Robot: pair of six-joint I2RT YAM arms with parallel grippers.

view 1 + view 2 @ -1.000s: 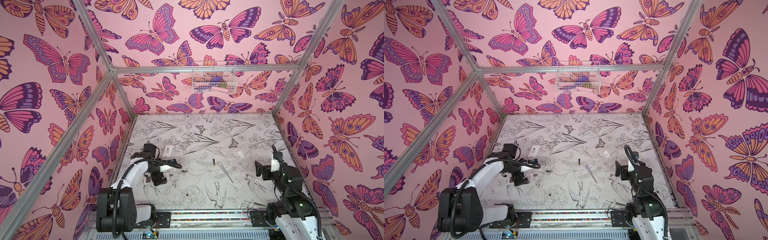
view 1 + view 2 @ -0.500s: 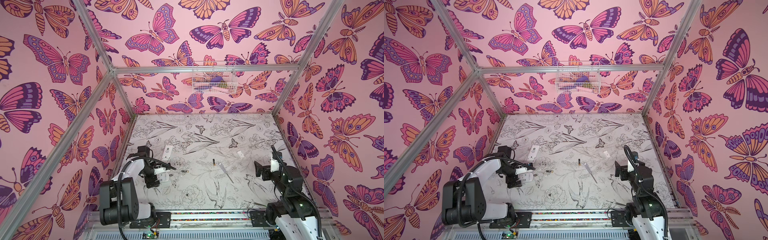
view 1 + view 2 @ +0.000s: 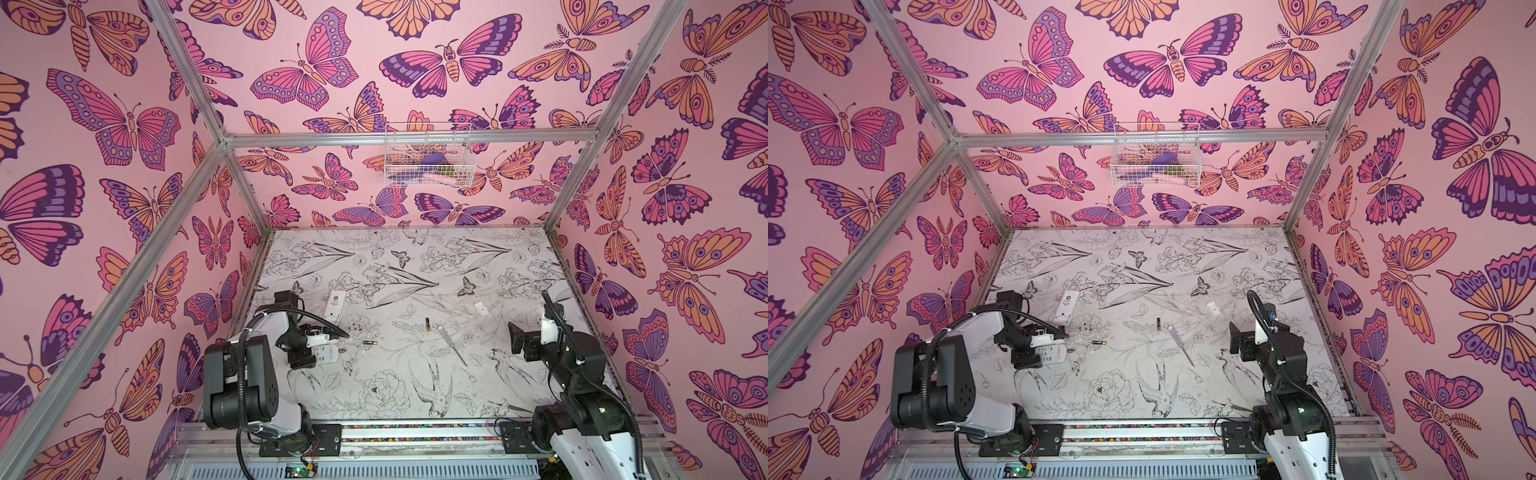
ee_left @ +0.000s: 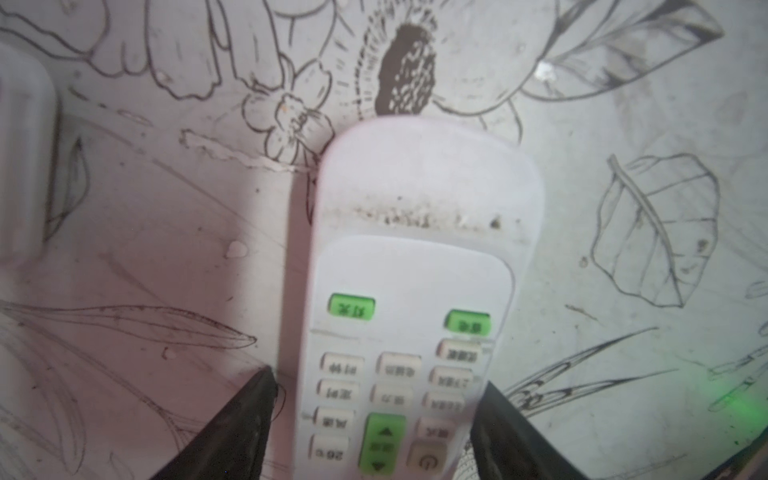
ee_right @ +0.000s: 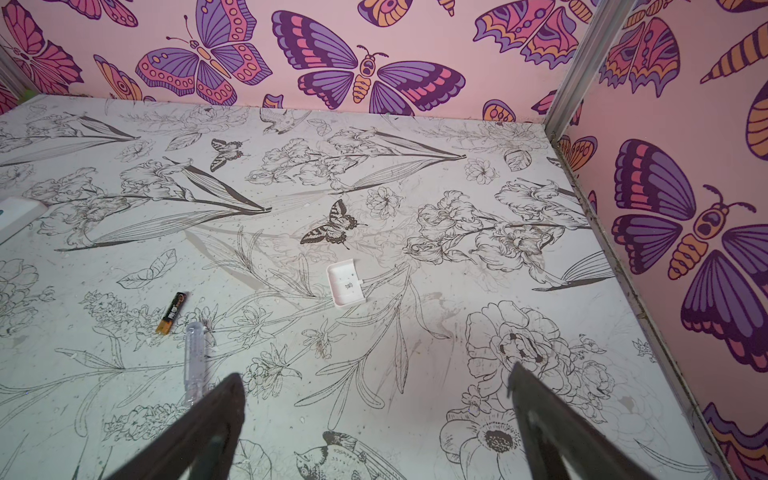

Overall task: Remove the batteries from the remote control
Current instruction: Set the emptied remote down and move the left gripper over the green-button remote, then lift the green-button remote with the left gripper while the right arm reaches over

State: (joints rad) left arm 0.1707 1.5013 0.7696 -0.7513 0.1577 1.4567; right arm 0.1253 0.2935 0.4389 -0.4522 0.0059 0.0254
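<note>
A white remote control point(image 4: 411, 291) lies buttons up on the table, also seen in both top views point(image 3: 328, 354) point(image 3: 1054, 353). My left gripper point(image 4: 374, 386) straddles its button end. One finger point(image 4: 494, 419) is at the remote's edge, and a narrow gap shows at the other finger point(image 4: 253, 411). Two batteries lie loose on the table: one point(image 3: 427, 325) point(image 5: 171, 312) near the middle, one point(image 3: 369, 343) point(image 3: 1099, 343) closer to the left arm. My right gripper point(image 5: 376, 382) hangs open and empty above the table's right side.
A second white remote point(image 3: 334, 305) point(image 3: 1066, 306) lies beyond the left gripper. A white battery cover point(image 3: 481, 308) point(image 5: 345, 283) and a clear-handled tool point(image 3: 451, 345) point(image 5: 194, 361) lie mid-table. A wire basket point(image 3: 428, 160) hangs on the back wall.
My left gripper has moved toward the table's left side and come down over the remote, its jaws narrowing around it. The right arm has not moved.
</note>
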